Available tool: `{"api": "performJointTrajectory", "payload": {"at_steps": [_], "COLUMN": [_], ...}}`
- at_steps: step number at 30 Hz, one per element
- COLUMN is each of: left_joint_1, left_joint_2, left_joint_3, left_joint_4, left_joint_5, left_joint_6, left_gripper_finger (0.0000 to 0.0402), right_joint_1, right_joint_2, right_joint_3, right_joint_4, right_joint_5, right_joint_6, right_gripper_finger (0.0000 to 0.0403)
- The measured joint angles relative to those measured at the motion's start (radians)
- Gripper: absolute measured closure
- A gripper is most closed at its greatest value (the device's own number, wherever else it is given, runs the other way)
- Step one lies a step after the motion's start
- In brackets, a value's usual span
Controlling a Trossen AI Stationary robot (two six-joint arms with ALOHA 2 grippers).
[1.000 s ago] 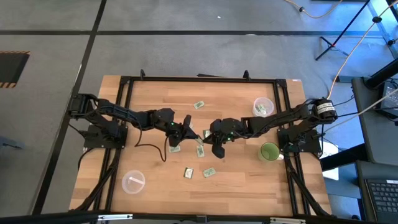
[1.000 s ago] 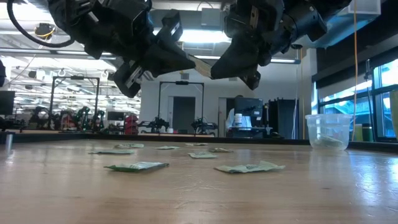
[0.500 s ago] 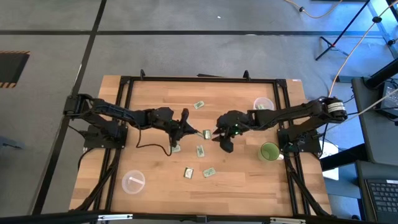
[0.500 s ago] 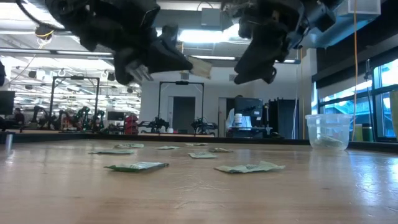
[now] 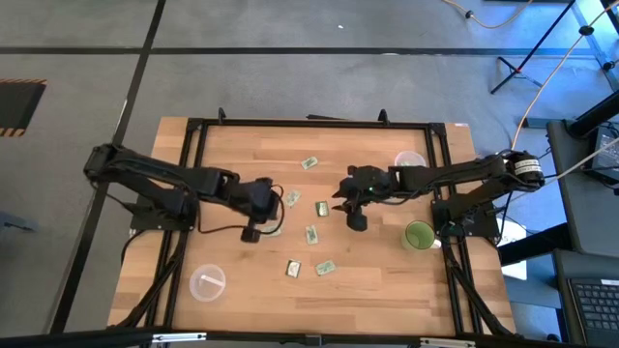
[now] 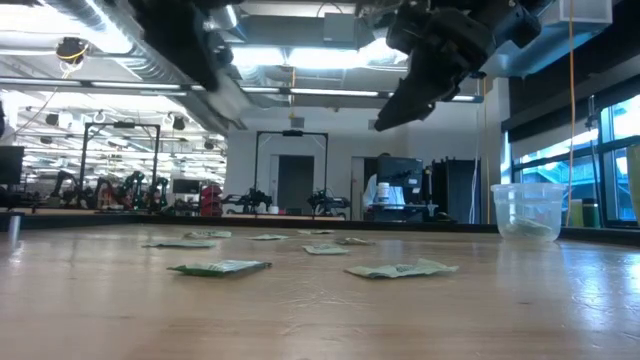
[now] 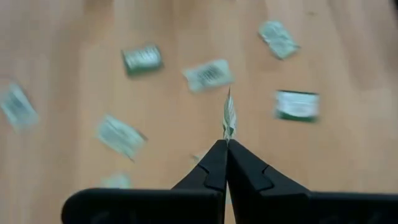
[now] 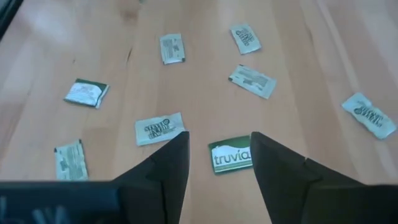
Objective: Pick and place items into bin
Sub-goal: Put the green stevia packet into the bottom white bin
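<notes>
Several small pale green and white packets lie flat on the wooden table [image 5: 387, 280], among them one [image 5: 309, 163], one [image 5: 321, 208] and one [image 5: 293, 268]. My left gripper [image 5: 279, 198] hovers left of the table's middle, shut on one packet [image 5: 291, 198], which the left wrist view shows edge-on [image 7: 229, 117]. My right gripper [image 5: 346, 205] hangs open right of the middle, holding nothing. In the right wrist view its fingers [image 8: 217, 149] stand above a green "truvia" packet [image 8: 231, 155] on the table. A clear cup [image 5: 409, 165] with packets inside stands at the far right. My left gripper pinches the packet's near end [image 7: 227, 133] between its two fingertips. Only the free ends of the fingers are on it. The fingers reach steeply down from the table's left. The packet sticks out past the tips, lifted clear of the table.
A green cup [image 5: 419, 235] stands at the right edge. A clear round lid or cup [image 5: 207, 282] lies at the near left. A black cable [image 5: 227, 227] runs across the table under the left arm. A black frame [image 5: 309, 123] borders the table.
My right gripper has opened, let go of the packet that both grippers held, and drawn back toward the table's right and far side. My left gripper, still shut on the packet, has carried it toward the table's left, clear of the table.
</notes>
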Motion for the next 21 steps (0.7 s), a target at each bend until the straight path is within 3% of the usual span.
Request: {"api": "performJointTrajectory", "payload": {"at_steps": [4, 10, 18, 21], "left_joint_1": [-0.085, -0.222, -0.425, -0.490], "left_joint_2": [0.000, -0.002, -0.003, -0.002], "left_joint_3": [0.074, 0.097, 0.096, 0.082], "left_joint_4": [-0.140, -0.196, -0.413, -0.421], "left_joint_5": [0.044, 0.184, 0.120, 0.107], "left_joint_6": [-0.303, -0.711, -1.247, -1.394], "left_gripper_finger": [0.0400, 0.0400, 0.0400, 0.0399], "right_joint_1": [-0.006, -0.012, -0.025, -0.027], "right_joint_2": [0.000, 0.000, 0.001, 0.001], "right_joint_3": [0.000, 0.000, 0.000, 0.000], "right_joint_4": [0.000, 0.000, 0.037, 0.037], "right_joint_5": [0.000, 0.001, -0.001, -0.001], "right_joint_6": [-0.033, -0.112, -0.159, -0.159], "right_gripper_finger": [0.0231, 0.0231, 0.0231, 0.0231]}}
